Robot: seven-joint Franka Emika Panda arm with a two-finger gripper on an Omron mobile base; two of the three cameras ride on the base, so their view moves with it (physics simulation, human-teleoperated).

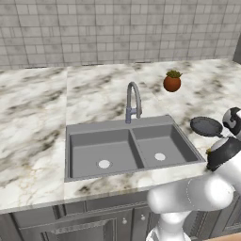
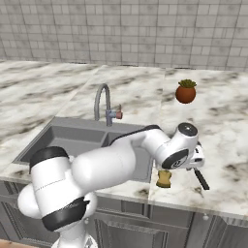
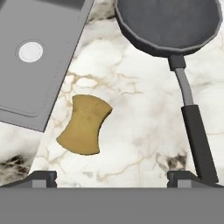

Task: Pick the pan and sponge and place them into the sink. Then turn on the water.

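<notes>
Tool (image 3: 112, 177) spread wide above open marble bench (image 3: 140, 131); sponge (image 3: 85, 124) beside sink (image 3: 26, 87) rim, pan (image 3: 168, 22) near.

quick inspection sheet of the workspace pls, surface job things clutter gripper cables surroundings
surface: marble counter, bare around the sink
job's things: pan and sponge lie apart on the counter, right of the sink; both basins hold nothing; no water seen at the faucet
clutter: potted plant behind the sink
grippers: gripper open, above the sponge and the pan's handle, holding nothing
cables: nothing seen
surroundings: tiled wall, grey cabinets below
</notes>
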